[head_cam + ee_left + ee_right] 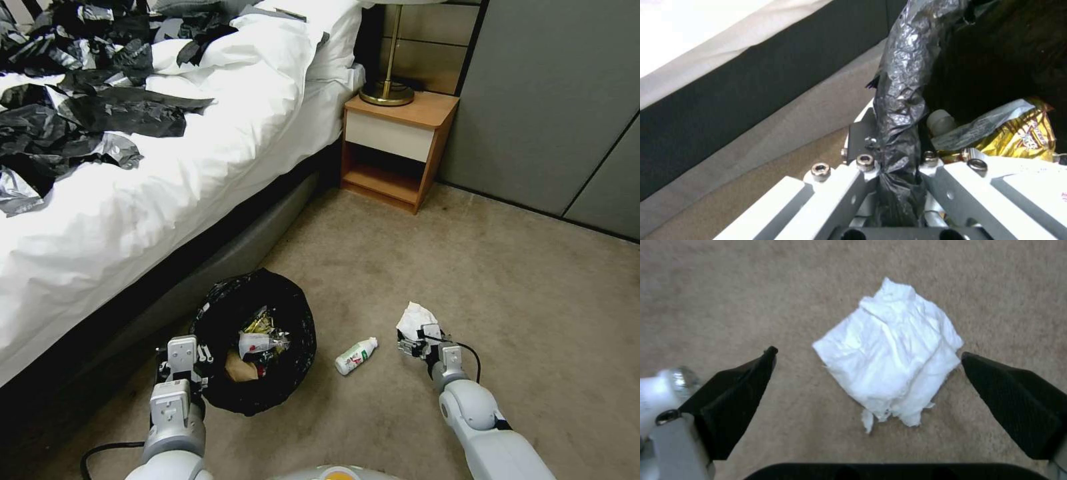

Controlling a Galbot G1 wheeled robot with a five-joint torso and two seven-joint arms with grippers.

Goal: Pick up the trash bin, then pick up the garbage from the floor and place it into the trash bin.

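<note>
Left gripper (898, 166) pinches the trash bin (257, 340) rim, near-left by the bed (167, 167). Right gripper (867, 363) is spread around one white tissue (891, 360). One bottle (355, 355) lies between. Left wrist view shows a gold wrapper (1022, 133) inside.

You have a bed (167, 167) along the left side of the head view, covered with a rumpled white duvet (220, 127). Crumpled black-and-silver plastic sheets (87, 100) lie spread over its upper part, and a white pillow (333, 40) sits at the head end. A dark bed base (220, 247) runs beneath the duvet edge. Just beside the pillow end stands a wooden nightstand (397, 150) with a white drawer front and an open shelf below; a brass lamp base (387, 93) rests on top. Grey wall panels (553, 100) rise behind. Beige carpet (500, 280) covers the floor.
</note>
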